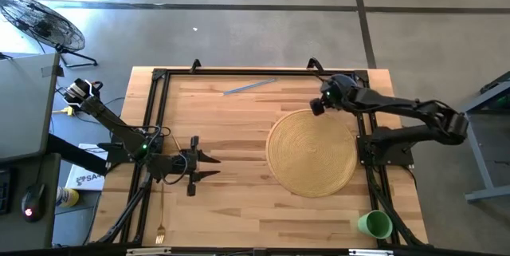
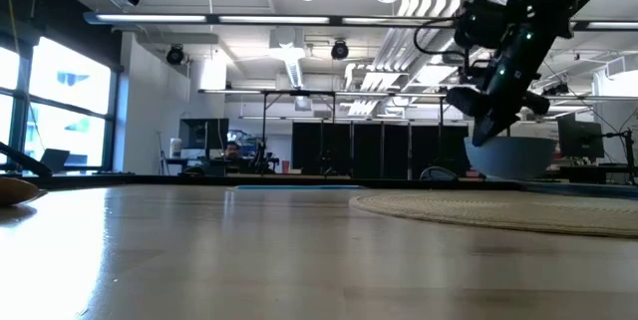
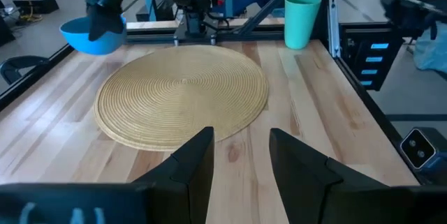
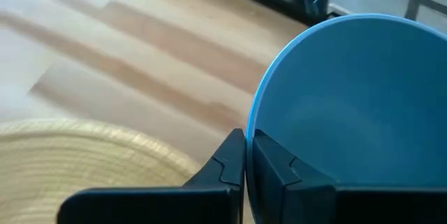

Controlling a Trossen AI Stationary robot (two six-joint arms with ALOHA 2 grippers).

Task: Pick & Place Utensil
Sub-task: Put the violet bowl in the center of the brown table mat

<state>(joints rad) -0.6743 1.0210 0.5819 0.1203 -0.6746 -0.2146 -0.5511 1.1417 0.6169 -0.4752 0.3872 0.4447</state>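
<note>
At the near left edge of the worktop [image 1: 239,128] a fork [image 1: 160,228] lies by itself on the wood, its handle running up to just under the left arm and, by the look of it, not yet touched; it seems to be the utensil the task means. A green cup [image 1: 374,224] stands at the near right corner. A little farther in, the left gripper [image 1: 209,167] hovers over bare wood left of the round woven placemat [image 1: 312,152], its fingers apart and holding nothing. Farther still, at the mat's far edge, the right gripper [image 4: 246,155] is clamped on the rim of a blue bowl [image 4: 349,112], which hangs just above the worktop. So I would judge the bowl is being set down onto the mat as part of laying the place, with the fork's turn to come. Next, the bowl wants lowering flat onto the mat, then the empty left gripper must reach back toward the near edge. A thin blue strip [image 1: 249,87] lies by the far rail.
</note>
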